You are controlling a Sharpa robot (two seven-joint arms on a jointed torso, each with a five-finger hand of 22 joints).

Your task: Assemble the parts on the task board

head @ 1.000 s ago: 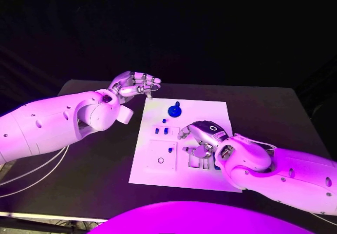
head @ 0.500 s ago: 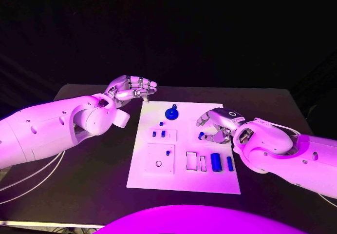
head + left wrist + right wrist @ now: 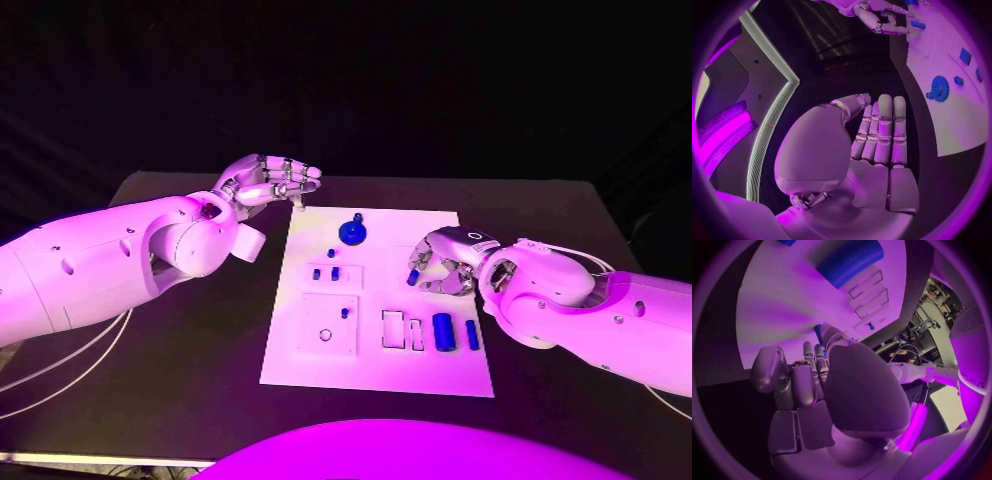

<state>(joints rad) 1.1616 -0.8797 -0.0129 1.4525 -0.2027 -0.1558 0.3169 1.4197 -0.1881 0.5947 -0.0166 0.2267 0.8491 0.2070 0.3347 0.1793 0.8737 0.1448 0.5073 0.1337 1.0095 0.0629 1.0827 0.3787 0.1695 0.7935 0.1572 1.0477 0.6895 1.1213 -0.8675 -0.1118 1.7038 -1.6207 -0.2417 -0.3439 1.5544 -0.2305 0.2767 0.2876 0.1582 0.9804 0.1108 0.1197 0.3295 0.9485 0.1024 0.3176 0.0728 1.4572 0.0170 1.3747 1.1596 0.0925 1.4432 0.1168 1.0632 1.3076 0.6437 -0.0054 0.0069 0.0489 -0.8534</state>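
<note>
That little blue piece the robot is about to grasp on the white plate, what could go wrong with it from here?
The right hand has its fingers still open around the small blue part on the task board; a slight slip could drop it, and it might roll off.

Two blue cylinders lie close below that hand, so a low sweep could knock them.

The left hand hangs beside the board's far corner; it looks out of the way.
</note>
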